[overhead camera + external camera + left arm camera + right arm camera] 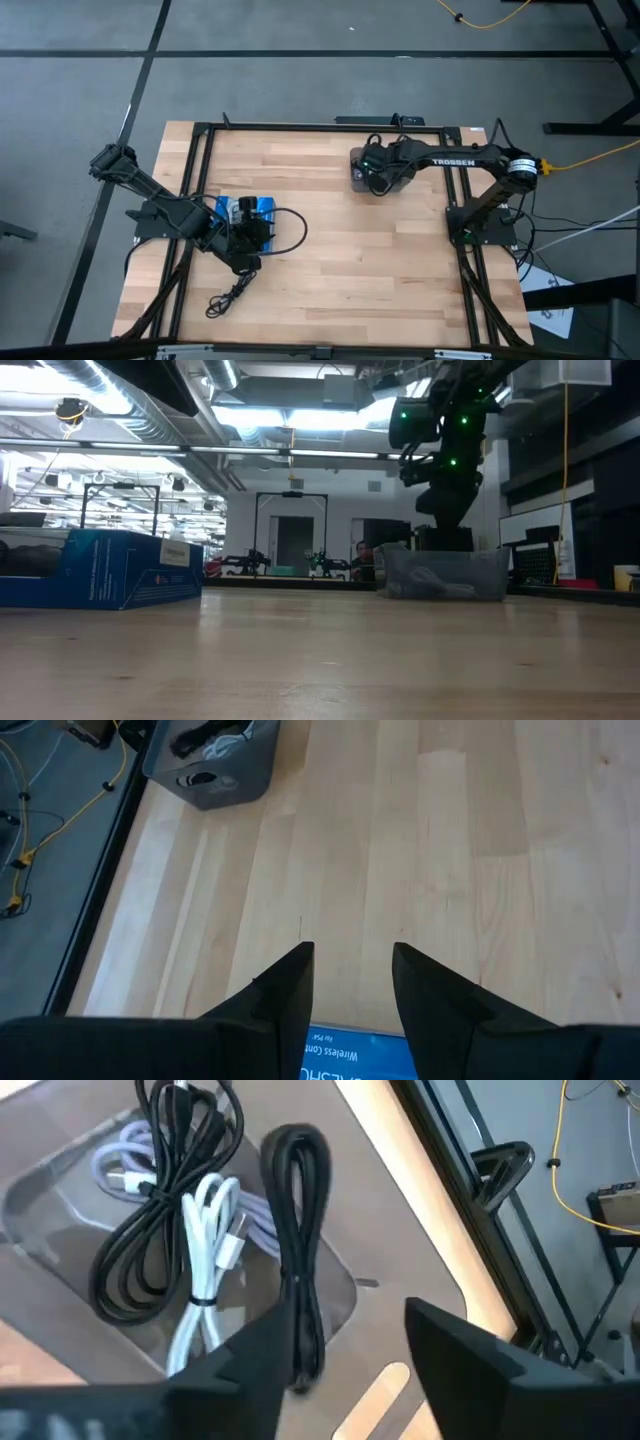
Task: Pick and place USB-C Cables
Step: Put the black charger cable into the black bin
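Wood-topped table [350, 250] is carrying a clear bin [60, 1200], directly beneath the right gripper [345, 1345], whose jaws are standing wide and empty. Four USB-C cables [205, 1240] are lying in the bin, a fifth [228, 293] on the near side of the left gripper [352, 982], also parted and empty. Release should be occurring squarely over the bin

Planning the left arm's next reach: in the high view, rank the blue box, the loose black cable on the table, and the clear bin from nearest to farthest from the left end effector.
1. Blue box: right beside the left end effector.
2. Loose black cable: at the table's near-left part, below the end effector in the high view.
3. Clear bin: far across the table, under the right end effector.
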You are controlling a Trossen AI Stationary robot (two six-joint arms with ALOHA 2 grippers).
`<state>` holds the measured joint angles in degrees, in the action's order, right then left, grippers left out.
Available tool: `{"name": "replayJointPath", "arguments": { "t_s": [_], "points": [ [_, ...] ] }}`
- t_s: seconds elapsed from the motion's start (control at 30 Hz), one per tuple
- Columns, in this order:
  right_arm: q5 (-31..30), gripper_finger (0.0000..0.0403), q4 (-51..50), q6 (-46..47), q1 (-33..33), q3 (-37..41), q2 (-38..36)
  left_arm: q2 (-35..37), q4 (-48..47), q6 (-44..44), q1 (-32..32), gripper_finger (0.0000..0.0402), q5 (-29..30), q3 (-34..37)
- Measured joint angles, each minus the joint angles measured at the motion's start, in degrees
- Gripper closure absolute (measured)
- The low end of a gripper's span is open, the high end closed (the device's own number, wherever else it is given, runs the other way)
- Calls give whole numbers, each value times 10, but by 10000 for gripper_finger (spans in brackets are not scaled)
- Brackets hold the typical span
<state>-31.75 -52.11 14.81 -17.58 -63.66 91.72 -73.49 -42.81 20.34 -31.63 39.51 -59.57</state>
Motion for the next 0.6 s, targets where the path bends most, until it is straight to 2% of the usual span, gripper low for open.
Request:
{"name": "replayJointPath", "arguments": {
  "t_s": [0.1, 0.17, 0.23, 0.37, 0.43, 0.53, 0.6],
  "points": [
    [11, 183, -7, 12, 4, -20, 0, 0, 0, 0, 0, 271, 0, 0],
    [52, 180, -17, 37, 10, -41, 0, 0, 0, 0, 0, 271, 0, 0],
    [122, 181, -29, 83, 21, -67, 0, 0, 0, 0, 0, 271, 0, 0],
    [304, 188, -44, 188, 60, -106, 0, 0, 0, 0, 0, 271, 0, 0],
    [351, 190, -42, 195, 95, -111, 0, 0, 0, 1, 0, 271, 0, 0],
    [358, 190, -41, 199, 154, -105, 0, 0, 7, 5, 0, 271, 0, 0],
    [335, 190, -42, 218, 195, -96, 0, 0, 22, 5, 0, 271, -3, 0]
  ]
}}
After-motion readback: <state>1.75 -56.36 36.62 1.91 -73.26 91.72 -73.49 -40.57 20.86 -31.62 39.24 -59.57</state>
